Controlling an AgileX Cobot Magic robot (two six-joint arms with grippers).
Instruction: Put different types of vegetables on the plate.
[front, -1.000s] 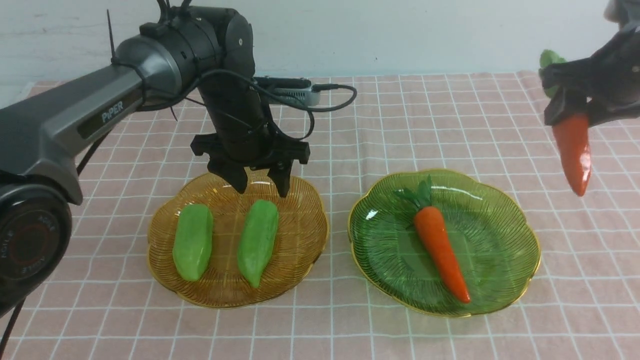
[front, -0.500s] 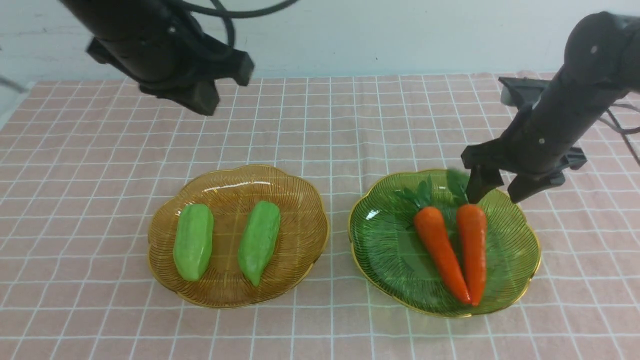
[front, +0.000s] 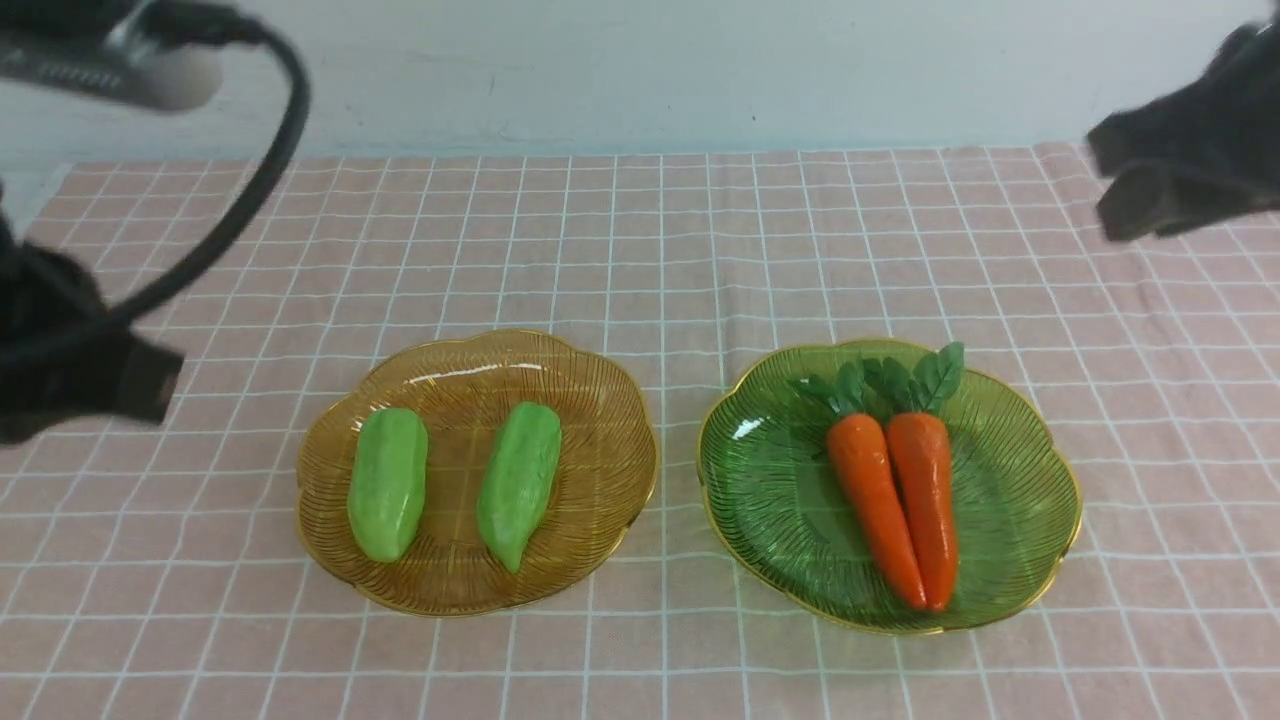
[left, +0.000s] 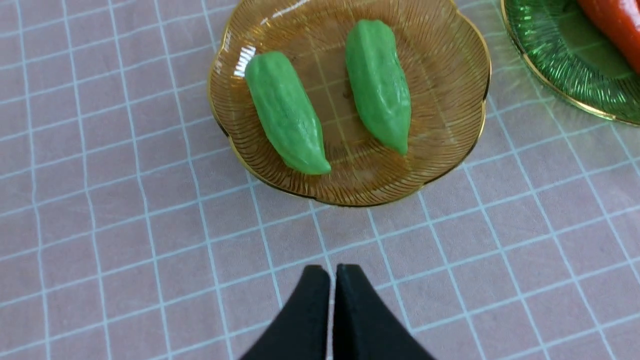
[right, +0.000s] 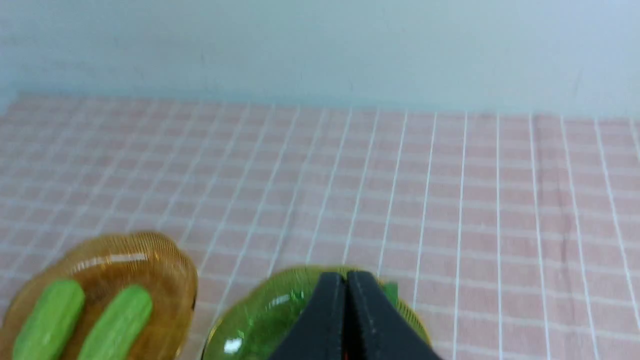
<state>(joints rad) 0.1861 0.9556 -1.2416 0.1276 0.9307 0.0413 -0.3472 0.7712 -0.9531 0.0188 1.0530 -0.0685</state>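
Two light-green ridged gourds (front: 387, 483) (front: 518, 483) lie side by side on the amber plate (front: 600, 400). Two orange carrots (front: 875, 505) (front: 928, 505) with green tops lie side by side on the green plate (front: 1030, 480). My left gripper (left: 332, 272) is shut and empty, held above the cloth on the near side of the amber plate (left: 450, 75); only a dark part of the left arm (front: 70, 370) shows in the front view. My right gripper (right: 346, 278) is shut and empty, raised clear of the green plate (right: 260, 320); it is a blur (front: 1180, 170) at the far right.
A pink checked cloth (front: 640, 230) covers the table. A pale wall (front: 640, 70) stands behind it. A black cable (front: 250, 190) and a grey unit (front: 110, 60) hang at the upper left.
The right gripper let go of the second carrot on the green plate, shut and rose to the far right. The left arm swung away from the amber plate to the left edge.
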